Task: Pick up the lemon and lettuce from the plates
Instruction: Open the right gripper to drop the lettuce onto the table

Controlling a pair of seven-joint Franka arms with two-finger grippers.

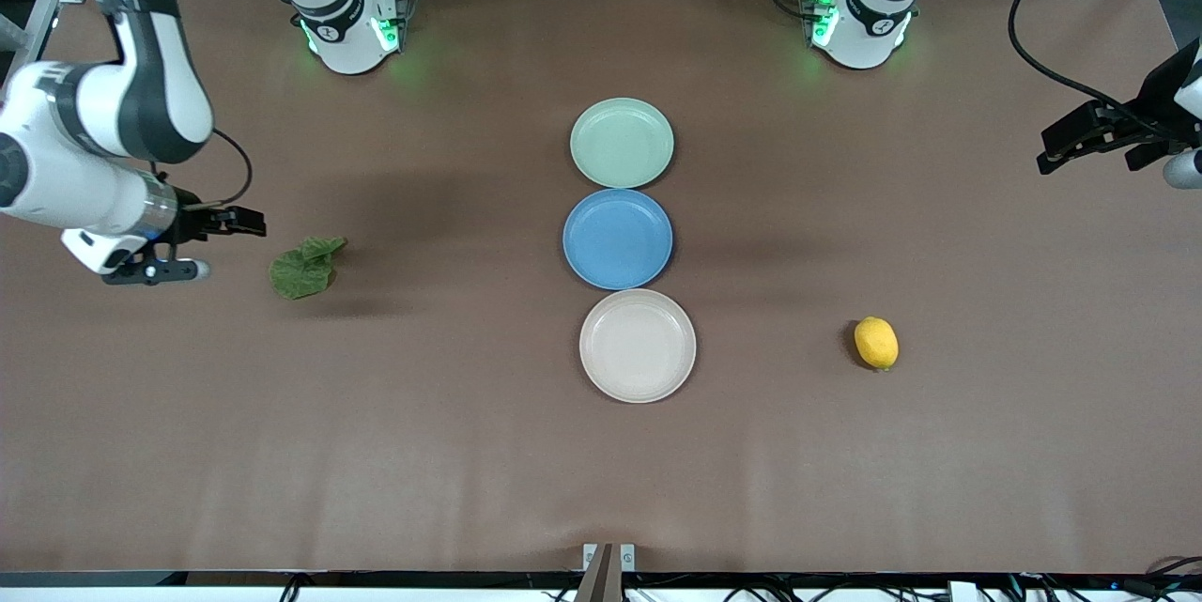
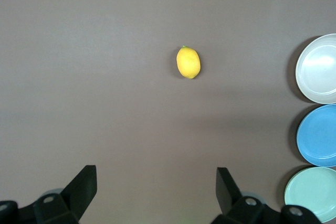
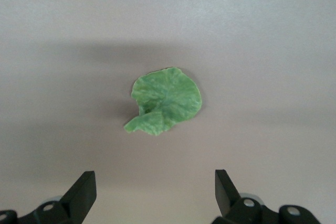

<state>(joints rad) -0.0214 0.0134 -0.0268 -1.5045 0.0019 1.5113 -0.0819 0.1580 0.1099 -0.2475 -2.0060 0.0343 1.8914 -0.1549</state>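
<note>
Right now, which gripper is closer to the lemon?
Left. The left gripper hangs over the left arm's end of the table, fingers open, with the lemon lying on the table on its side of the plates. The right gripper, also open, is beside the lettuce at the right arm's end.

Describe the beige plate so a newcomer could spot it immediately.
Three plates run in a line down the middle of the brown table. The beige plate ends that line nearest the front camera, next to the blue plate. It alone is cream; the mint plate lies farthest.
</note>
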